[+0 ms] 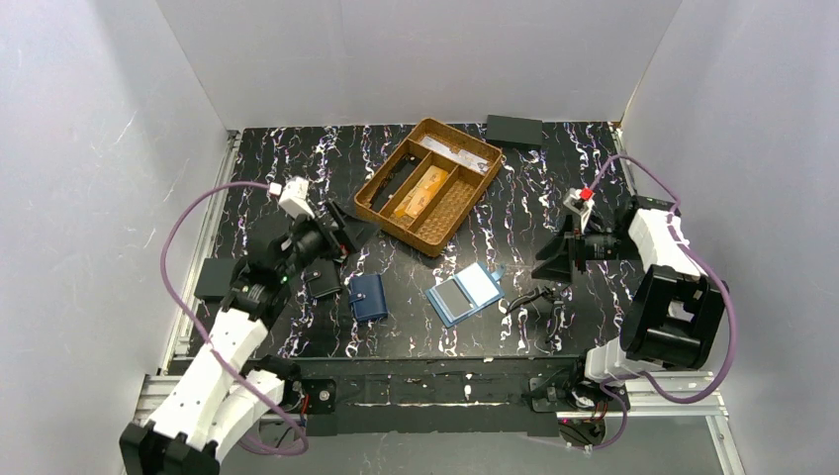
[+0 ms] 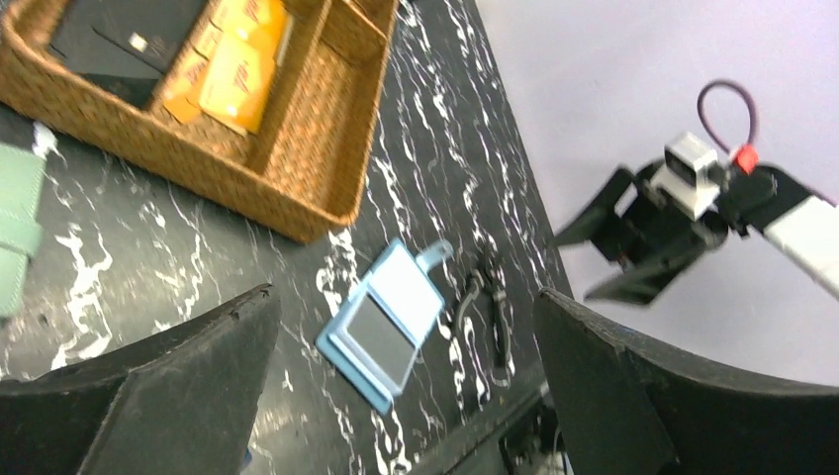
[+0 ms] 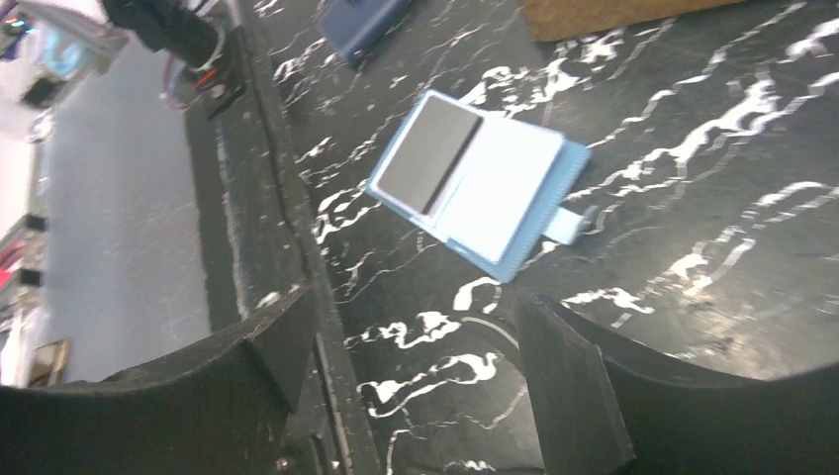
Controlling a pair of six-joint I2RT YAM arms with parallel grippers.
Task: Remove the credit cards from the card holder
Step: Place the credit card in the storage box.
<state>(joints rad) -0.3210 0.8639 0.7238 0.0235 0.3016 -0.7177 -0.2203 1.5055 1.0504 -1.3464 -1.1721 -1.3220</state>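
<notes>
Tabletop was black, white-veined; walls plain white. Your left gripper and right gripper stood jaws apart, holding nothing — card holder lay open between them, credit cards in the basket — print unreadable.

Three views, one black white-veined surface
The top camera looks down from high above the near edge. Each wrist camera peers low and slanted past its own black fingers. All three catch the open light-blue folding card holder.
</notes>
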